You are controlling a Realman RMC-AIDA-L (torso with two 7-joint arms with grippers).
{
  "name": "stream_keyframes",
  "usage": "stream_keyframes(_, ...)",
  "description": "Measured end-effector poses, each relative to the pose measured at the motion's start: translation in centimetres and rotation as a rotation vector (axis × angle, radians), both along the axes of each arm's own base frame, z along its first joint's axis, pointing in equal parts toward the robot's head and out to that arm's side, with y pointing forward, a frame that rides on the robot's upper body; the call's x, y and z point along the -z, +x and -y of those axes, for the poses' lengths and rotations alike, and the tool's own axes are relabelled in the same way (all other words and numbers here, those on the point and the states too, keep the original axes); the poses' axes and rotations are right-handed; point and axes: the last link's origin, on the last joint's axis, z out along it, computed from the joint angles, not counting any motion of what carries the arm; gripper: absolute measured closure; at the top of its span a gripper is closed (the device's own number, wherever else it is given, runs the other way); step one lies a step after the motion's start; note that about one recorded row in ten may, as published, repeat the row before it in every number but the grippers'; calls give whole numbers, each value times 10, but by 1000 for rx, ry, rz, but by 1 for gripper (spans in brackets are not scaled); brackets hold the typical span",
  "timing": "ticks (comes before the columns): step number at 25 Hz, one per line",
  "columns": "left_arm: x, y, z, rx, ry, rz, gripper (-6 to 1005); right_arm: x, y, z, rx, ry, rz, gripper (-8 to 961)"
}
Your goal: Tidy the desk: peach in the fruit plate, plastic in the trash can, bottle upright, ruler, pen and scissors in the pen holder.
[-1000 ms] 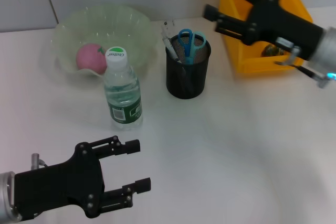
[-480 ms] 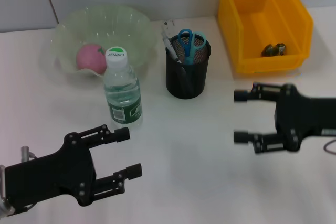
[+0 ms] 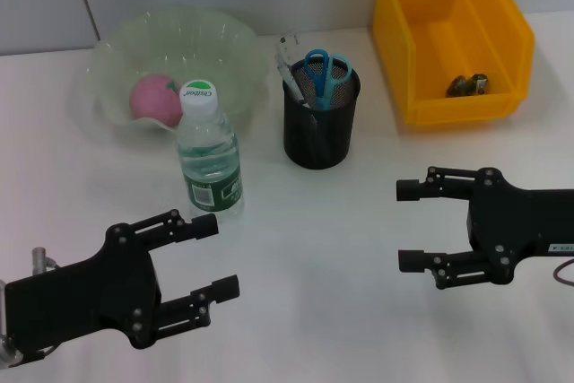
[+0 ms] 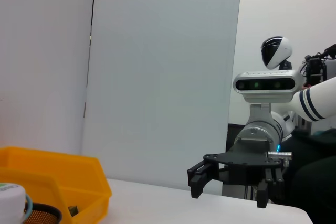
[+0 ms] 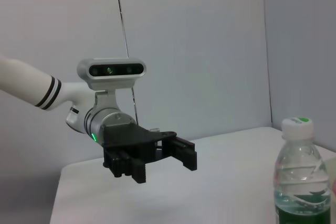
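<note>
The pink peach (image 3: 155, 99) lies in the pale green fruit plate (image 3: 193, 38). A bottle (image 3: 208, 154) with a white cap stands upright in front of the plate; it also shows in the right wrist view as the bottle (image 5: 298, 182). The black mesh pen holder (image 3: 320, 123) holds the blue scissors (image 3: 325, 73), a pen (image 3: 289, 75) and a clear ruler (image 3: 285, 45). Crumpled plastic (image 3: 468, 84) lies in the yellow trash can (image 3: 414, 60). My left gripper (image 3: 218, 256) hovers open at the front left. My right gripper (image 3: 405, 225) hovers open at the front right. Neither holds anything.
The white desk runs to a grey wall behind. In the left wrist view the trash can (image 4: 58, 174) sits low beside the far-off right gripper (image 4: 229, 188). The right wrist view shows the left gripper (image 5: 157, 157) over the desk.
My right arm has swung from above the trash can down to the front right of the desk. The left gripper drifted slightly toward the left back.
</note>
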Motion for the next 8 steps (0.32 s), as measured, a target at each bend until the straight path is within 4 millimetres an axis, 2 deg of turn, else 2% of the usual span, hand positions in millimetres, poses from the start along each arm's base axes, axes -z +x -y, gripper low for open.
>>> stream_keyframes(8,1,-1,1,-4,-4,-3,305,0,0,0,1,-4,1,133)
